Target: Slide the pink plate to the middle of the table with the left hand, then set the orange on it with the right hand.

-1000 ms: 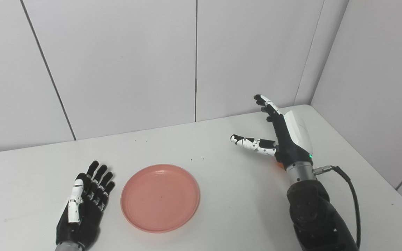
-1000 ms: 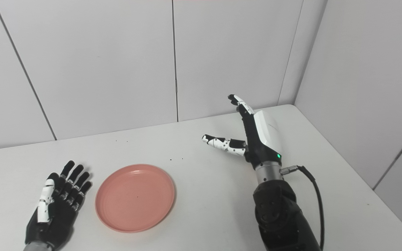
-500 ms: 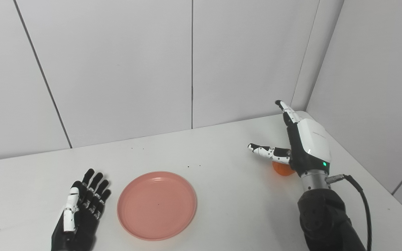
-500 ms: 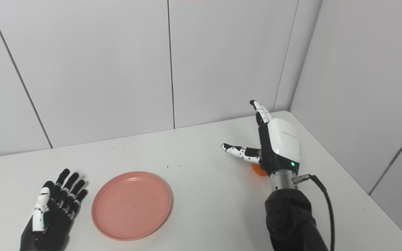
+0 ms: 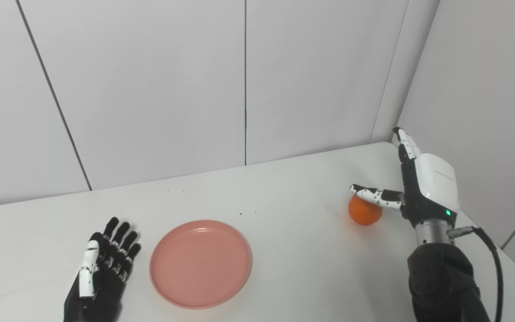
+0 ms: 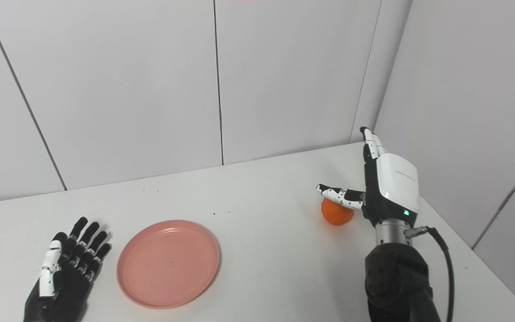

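Holding my right hand [image 5: 423, 188] upright and empty, fingers straight and thumb stretched out sideways, I have the orange [image 5: 364, 212] just beside my palm under the thumb; being round, it points no way. My left hand [image 5: 101, 273] lies flat with fingers apart on the desk [image 5: 302, 268], the pink plate [image 5: 200, 263] just to its right.

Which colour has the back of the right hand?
White, on the right hand; clearest in the right eye view.

Plate [image 5: 200, 263] plain salmon pink; orange [image 5: 364, 212] bright orange; table [image 5: 284, 192] white with a few dark specks. Left hand [image 5: 101, 268] black, white thumb; right hand [image 5: 423, 190] white-backed, black-dotted white thumb.
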### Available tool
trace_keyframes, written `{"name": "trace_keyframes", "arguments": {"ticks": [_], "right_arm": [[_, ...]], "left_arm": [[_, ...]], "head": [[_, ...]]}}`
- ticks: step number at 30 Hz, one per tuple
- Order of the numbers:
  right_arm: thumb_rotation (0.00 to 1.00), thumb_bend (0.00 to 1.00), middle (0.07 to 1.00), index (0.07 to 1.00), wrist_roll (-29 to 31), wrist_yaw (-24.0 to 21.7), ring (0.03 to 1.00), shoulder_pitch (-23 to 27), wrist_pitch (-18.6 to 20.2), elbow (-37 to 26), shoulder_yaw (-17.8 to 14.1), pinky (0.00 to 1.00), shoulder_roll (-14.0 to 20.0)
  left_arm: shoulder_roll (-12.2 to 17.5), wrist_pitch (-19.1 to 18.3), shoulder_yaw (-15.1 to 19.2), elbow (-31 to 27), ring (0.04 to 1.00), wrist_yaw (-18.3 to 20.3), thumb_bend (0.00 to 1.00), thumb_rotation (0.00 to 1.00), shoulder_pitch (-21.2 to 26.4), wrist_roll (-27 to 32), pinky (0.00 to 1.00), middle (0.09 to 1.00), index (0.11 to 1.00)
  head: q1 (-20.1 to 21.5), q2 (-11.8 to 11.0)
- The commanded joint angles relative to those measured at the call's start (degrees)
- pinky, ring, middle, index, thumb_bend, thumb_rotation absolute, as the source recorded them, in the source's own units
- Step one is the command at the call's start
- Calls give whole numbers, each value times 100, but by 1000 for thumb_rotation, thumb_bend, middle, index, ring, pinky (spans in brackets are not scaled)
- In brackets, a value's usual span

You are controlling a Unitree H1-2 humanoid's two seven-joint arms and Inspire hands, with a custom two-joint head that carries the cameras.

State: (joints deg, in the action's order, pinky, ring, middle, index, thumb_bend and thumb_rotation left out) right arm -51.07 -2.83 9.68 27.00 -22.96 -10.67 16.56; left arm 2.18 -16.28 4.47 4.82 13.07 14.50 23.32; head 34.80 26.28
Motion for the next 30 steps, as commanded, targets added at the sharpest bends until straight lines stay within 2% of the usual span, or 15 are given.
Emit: {"name": "trace_keyframes", "arguments": {"ticks": [1,3,8,15,23,30], "right_arm": [[411,971,929,945,33,25,857,57,-24,-18,-63,708,74],[429,971,929,950,0,22,856,41,-25,88,-34,706,84],[441,986,930,939,58,89,828,35,-40,380,17,627,94],[425,981,944,955,428,146,878,87,-135,767,81,718,174],[439,994,928,952,380,249,822,224,-41,1198,215,610,219],[399,979,918,938,613,454,832,320,-102,1457,241,654,287]], "left_arm": [[76,-294,3,87,994,-72,290,1000,-86,-40,1000,999,1000],[80,-291,2,94,993,-85,289,1000,-80,-45,1000,998,1000],[83,-341,16,74,995,-98,287,1000,-74,-15,1000,999,1000],[105,-349,26,77,997,-74,290,1000,-73,9,1000,1000,1000],[154,-371,54,115,1000,-20,288,1000,-45,85,1000,1000,1000],[208,-339,28,150,1000,9,286,1000,-25,105,1000,1000,1000]], "head": [[4,6],[10,14],[24,31],[35,84],[71,132],[90,188]]}}
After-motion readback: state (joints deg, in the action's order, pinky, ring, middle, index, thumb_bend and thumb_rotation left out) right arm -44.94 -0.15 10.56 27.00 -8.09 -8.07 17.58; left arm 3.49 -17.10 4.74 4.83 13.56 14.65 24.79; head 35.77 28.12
